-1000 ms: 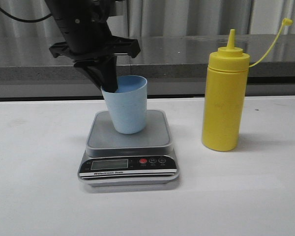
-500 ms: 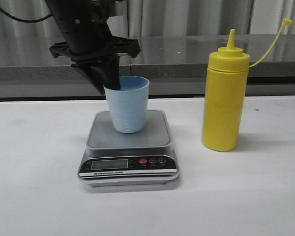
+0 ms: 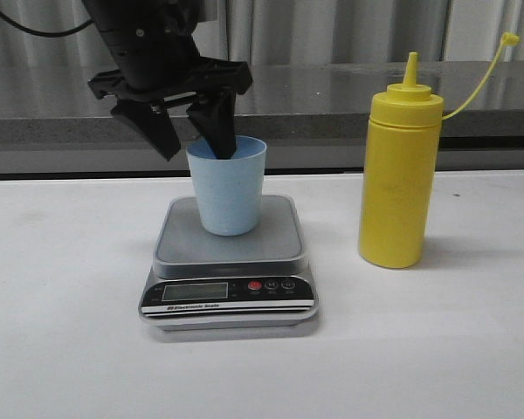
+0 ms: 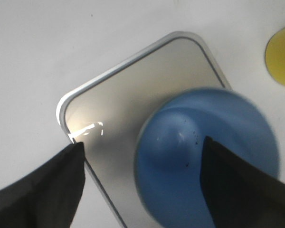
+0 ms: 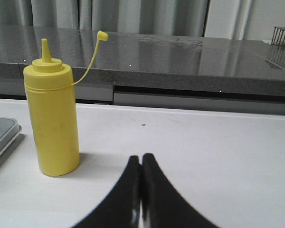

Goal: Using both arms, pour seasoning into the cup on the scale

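Observation:
The pale blue cup stands upright on the silver-grey scale, toward the back of its platform. My left gripper hovers open over the cup's left rim. One finger hangs outside the cup and the other reaches over its mouth, and neither grips it. From the left wrist, the cup shows from above on the scale, between the spread fingers of the left gripper. The yellow seasoning bottle stands to the right of the scale, cap strap trailing. My right gripper is shut and empty, well above the table right of the bottle.
A grey stone counter ledge runs behind the white table. A wire basket sits far back on that counter. The scale's edge shows beside the bottle in the right wrist view.
My left gripper has opened and let go of the cup. The cup, slightly tilted before, now stands upright on the scale. The bottle has not moved.

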{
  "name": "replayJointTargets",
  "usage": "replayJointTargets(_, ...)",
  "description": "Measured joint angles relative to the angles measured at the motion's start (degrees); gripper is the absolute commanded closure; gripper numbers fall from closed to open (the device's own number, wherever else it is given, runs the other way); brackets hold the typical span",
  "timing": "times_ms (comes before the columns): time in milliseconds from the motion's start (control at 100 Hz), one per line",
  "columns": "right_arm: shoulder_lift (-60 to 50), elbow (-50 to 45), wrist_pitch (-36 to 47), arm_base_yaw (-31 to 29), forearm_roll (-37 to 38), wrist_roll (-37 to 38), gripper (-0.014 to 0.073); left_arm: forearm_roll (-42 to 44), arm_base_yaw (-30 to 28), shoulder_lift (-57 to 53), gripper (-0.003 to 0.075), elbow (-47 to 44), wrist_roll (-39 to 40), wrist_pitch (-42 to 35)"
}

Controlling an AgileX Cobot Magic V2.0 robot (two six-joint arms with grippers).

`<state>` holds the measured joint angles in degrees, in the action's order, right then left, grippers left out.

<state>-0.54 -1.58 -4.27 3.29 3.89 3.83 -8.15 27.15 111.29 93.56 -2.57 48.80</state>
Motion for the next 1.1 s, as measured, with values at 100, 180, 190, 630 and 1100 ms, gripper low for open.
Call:
replayJointTargets(100,0.0,0.0,0.0,0.0,0.0,0.0,0.0662,-0.1,0.0,-2.6,0.023,0.0,0.1,-2.0)
replayJointTargets(180,0.0,0.0,0.0,0.0,0.0,0.0,0.0662,-0.1,0.0,-5.1,0.023,0.0,0.1,-3.3)
replayJointTargets(190,0.0,0.0,0.0,0.0,0.0,0.0,0.0662,-0.1,0.0,-5.4,0.023,-0.1,0.1,-3.5)
replayJointTargets(630,0.0,0.0,0.0,0.0,0.0,0.0,0.0662,-0.1,-5.9,-23.5,0.023,-16.8,0.3,-14.2)
replayJointTargets(1100,0.0,0.0,0.0,0.0,0.0,0.0,0.0662,-0.3,-16.8,-56.8,0.023,-49.0,0.5,-32.7)
